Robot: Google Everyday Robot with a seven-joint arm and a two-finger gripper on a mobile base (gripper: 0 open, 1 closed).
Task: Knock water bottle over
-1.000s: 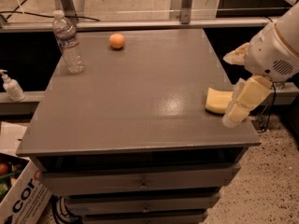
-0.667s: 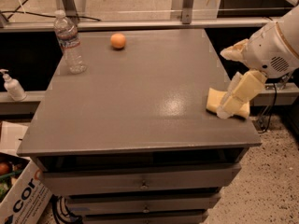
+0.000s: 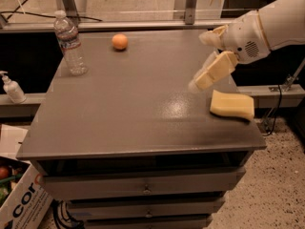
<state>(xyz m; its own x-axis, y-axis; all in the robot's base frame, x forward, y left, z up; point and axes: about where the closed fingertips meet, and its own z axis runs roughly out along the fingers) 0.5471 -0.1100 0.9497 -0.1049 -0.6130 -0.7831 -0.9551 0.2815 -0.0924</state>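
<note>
The water bottle (image 3: 69, 43) is clear ribbed plastic with a white cap and a white label. It stands upright at the far left corner of the grey table (image 3: 124, 113). My gripper (image 3: 201, 60) hangs above the right part of the table, far to the right of the bottle. Its two cream fingers point left and stand apart with nothing between them, so it is open and empty. The white arm reaches in from the right edge of the view.
An orange (image 3: 119, 41) lies at the back of the table, right of the bottle. A yellow sponge (image 3: 232, 104) lies near the right edge, below the gripper. A small white pump bottle (image 3: 11, 87) stands on a ledge at left. Drawers sit under the tabletop.
My gripper has risen off the sponge area and moved left and back over the table, towards the bottle. The bottle, orange and sponge have not moved.
</note>
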